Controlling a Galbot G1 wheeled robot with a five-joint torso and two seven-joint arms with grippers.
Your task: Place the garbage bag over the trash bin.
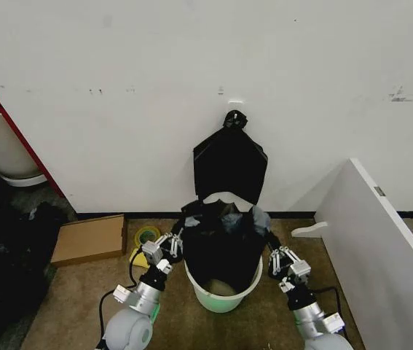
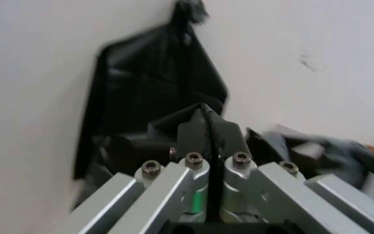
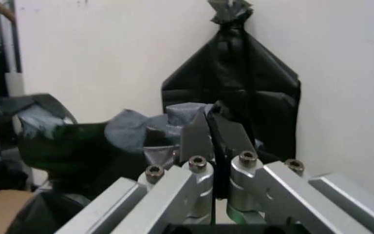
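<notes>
Gripping the garbage bag (image 1: 224, 237) over the trash bin (image 1: 221, 295), left gripper (image 1: 171, 244) and right gripper (image 1: 279, 259) fingers pinch its edges.

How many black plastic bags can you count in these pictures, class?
2: the garbage bag draped in the trash bin, pinched by the left gripper and right gripper; the knotted bag hanging on the wall behind.

garbage bag (image 1: 224, 233): black, crumpled, seemingly draped over | trash bin (image 1: 221, 297): upright
</notes>
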